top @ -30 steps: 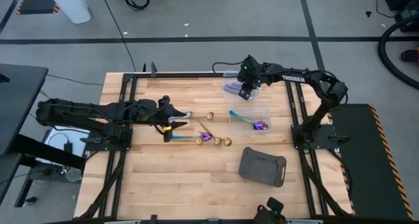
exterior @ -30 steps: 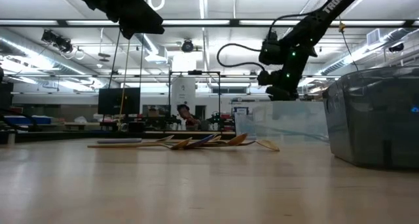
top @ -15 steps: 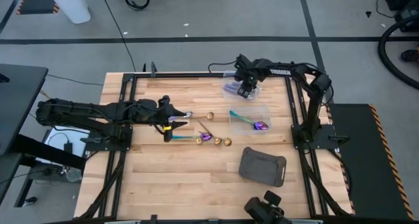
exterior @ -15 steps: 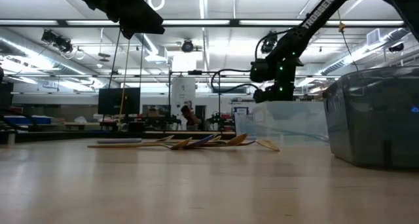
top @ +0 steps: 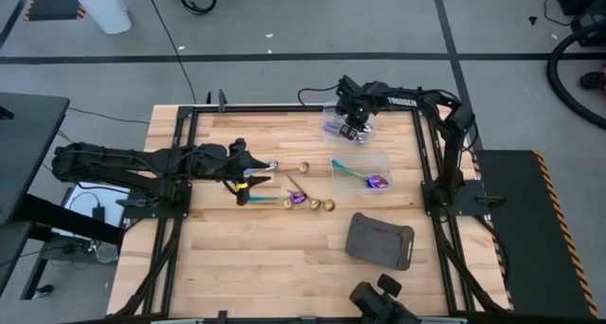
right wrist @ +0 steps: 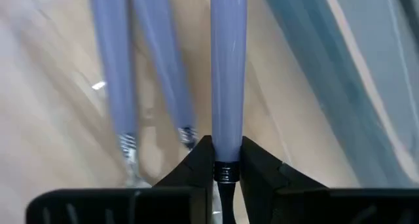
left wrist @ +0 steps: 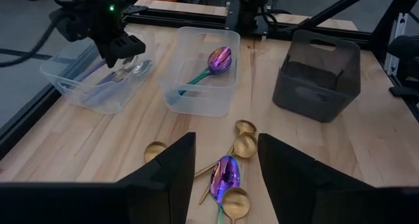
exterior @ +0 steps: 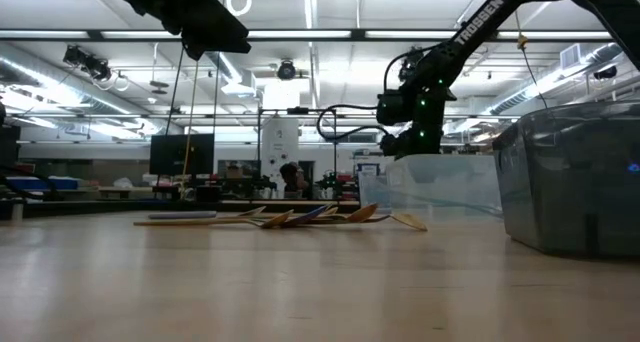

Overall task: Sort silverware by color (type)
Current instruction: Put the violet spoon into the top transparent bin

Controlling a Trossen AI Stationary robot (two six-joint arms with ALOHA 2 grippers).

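Pale wooden counter [top: 284, 258] under ceiling strip lights; we see the right end effector [right wrist: 226, 160] pinching a lilac-handled spoon [right wrist: 228, 73] over the far clear tub [left wrist: 91, 80], the left end effector [left wrist: 226, 162] spread near gold spoons [left wrist: 243, 145].

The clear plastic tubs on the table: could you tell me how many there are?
2. One tub sits under the right gripper and holds lilac-handled spoons; the other tub beside it holds iridescent spoons.

Two dark fingers [left wrist: 167, 175] of the open left pincer [left wrist: 226, 185] frame gold spoons [left wrist: 243, 145] and a rainbow spoon [left wrist: 225, 175] on the tabletop [left wrist: 327, 152]. Upper left, the right pincer [left wrist: 121, 50] dips into a clear tub [left wrist: 85, 80]; a grey tray [left wrist: 317, 73] sits upper right.
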